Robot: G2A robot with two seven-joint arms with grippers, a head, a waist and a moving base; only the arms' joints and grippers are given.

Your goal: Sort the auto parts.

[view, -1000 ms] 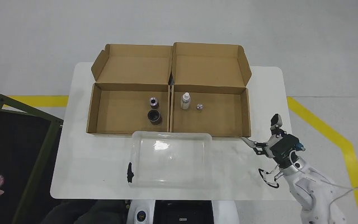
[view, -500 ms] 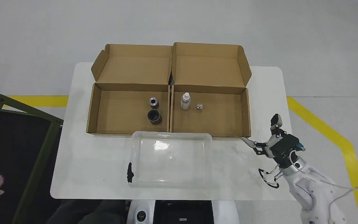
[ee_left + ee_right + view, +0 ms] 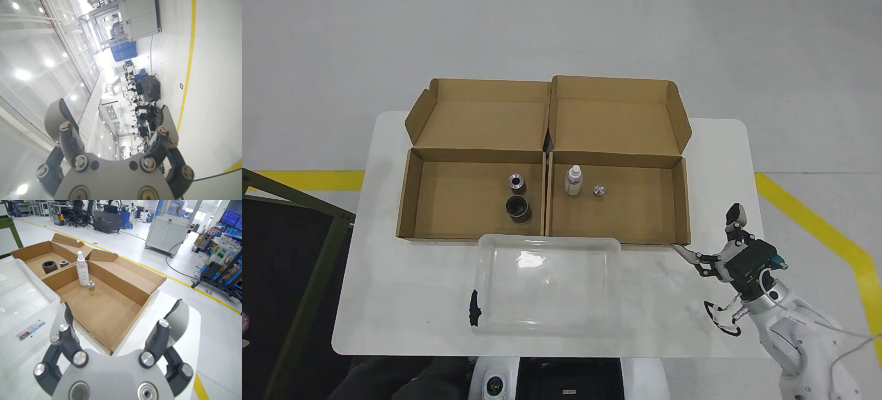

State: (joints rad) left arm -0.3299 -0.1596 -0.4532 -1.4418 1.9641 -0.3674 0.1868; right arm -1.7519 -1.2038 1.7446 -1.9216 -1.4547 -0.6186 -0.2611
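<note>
**Right arm parked by the box corner, bin looks emptied**

My right gripper (image 3: 122,308) sits well up over the near right corner of the white table (image 3: 402,290). Its jaws are spread wide with nothing between them. My left gripper (image 3: 113,106) points up into the room away from the table, also wide open and holding nothing.

The parts are in two places:
- **Left brown cardboard box (image 3: 452,200):** the dark squat hollow cylinder (image 3: 518,208) and the smaller metal-topped cylinder (image 3: 516,182), just beside each other.
- **Right brown cardboard box (image 3: 642,205):** the white spray bottle (image 3: 574,181), upright, and the small amber vial with a silver cap (image 3: 597,190) near it.

The clear plastic rectangular bin (image 3: 572,290) in front of the boxes has no parts in it that I can see.

My read is that the sort is done or nearly done, and the step in hand is just keeping clear.

To do it well:
- Watch the near corner of the right box. It is well below my right fingers, but a low sideways swing would likely clip it and shove the light cardboard.
- Stay up while going across.
- Don't jolt that box. The spray bottle is tall and narrow, so I'd guess it tips easily.
- If another pick is needed, come down from above, jaws wide, centred on the part.
</note>
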